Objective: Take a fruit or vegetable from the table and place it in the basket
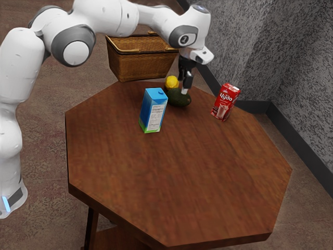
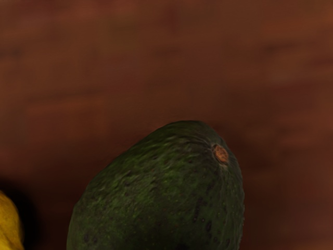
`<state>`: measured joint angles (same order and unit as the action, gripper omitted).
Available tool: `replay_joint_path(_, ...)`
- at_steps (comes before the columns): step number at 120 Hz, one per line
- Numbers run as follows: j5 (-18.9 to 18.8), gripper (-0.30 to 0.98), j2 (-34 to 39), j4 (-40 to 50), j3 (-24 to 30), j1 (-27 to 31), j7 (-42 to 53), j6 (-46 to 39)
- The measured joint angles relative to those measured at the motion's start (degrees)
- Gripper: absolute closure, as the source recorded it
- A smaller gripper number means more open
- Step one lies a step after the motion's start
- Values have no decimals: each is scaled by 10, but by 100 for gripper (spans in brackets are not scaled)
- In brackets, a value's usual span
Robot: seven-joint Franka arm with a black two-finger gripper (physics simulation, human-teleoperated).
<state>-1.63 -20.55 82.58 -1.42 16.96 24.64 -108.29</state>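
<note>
The exterior view's table (image 1: 182,172) is reddish brown, darkly streaked. From its centre: at twelve o'clock, the avocado (image 2: 161,198), dark green mottled lighter, its stem scar (image 2: 220,154) orange-brown, and the yellow fruit (image 1: 171,82); at eleven, the carton (image 1: 152,110), blue, white-panelled, green-based, and the basket (image 1: 138,65), brown weave; at one, the box (image 1: 225,102), red, white-lettered.
</note>
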Motion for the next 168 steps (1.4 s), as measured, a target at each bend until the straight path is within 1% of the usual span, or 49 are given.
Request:
replay_joint_path(59,2,0,-2,31,-1,10,38,-42)
replay_joint_path(131,5,1,-43,31,4,10,57,-59)
replay_joint_path(141,8,6,-48,31,4,10,59,-61)
replay_joint_path(153,8,27,-43,31,5,9,59,-61)
replay_joint_path(168,0,43,7,31,7,8,55,-50)
